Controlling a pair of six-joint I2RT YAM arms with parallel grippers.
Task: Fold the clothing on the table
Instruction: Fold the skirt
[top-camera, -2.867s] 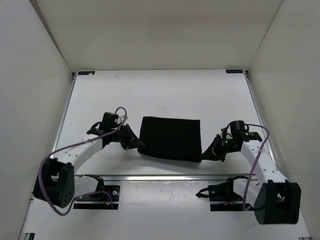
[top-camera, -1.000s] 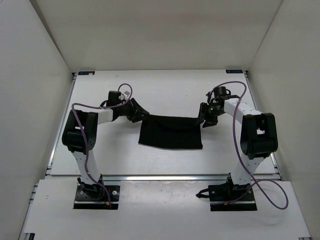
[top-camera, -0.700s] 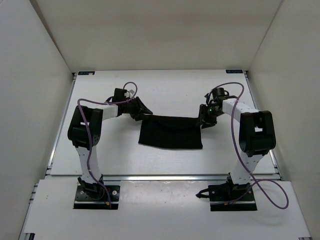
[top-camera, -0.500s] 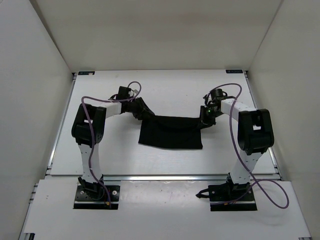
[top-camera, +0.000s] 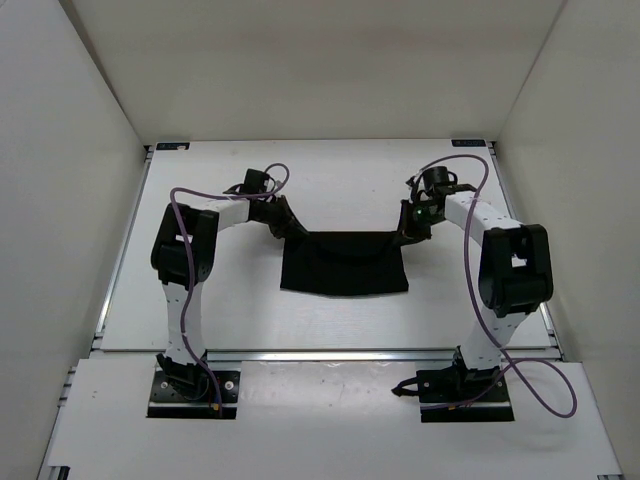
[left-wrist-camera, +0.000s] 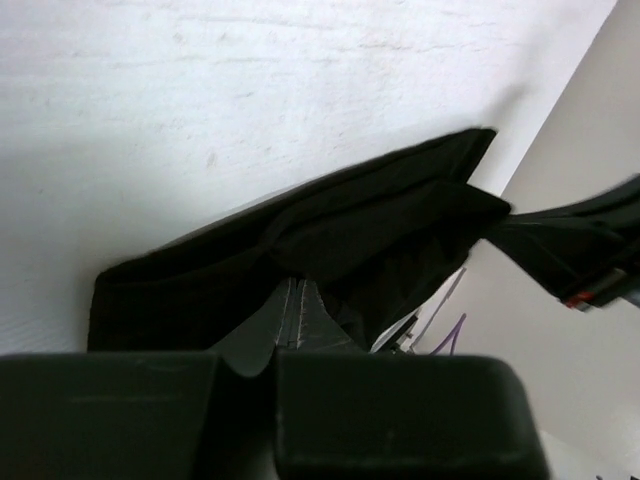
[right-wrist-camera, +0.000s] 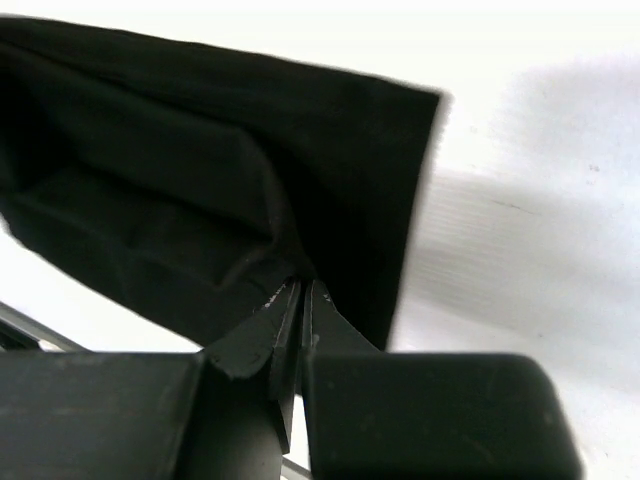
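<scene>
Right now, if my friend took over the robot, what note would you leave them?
Left gripper: shut on the near left corner of the clothing, carried over to the far side.
Right gripper: shut on its near right corner, carried over too.
The clothing lies mid table, its lifted near edge sagging between the grips.
Done: both corners pinched.
Left: probably lay the held edge down, then let go.

The overhead camera is looking down from the near side over the whole table (top-camera: 330, 185); both wrist cameras are peering close at the clothing (top-camera: 345, 268), sharing it.
</scene>
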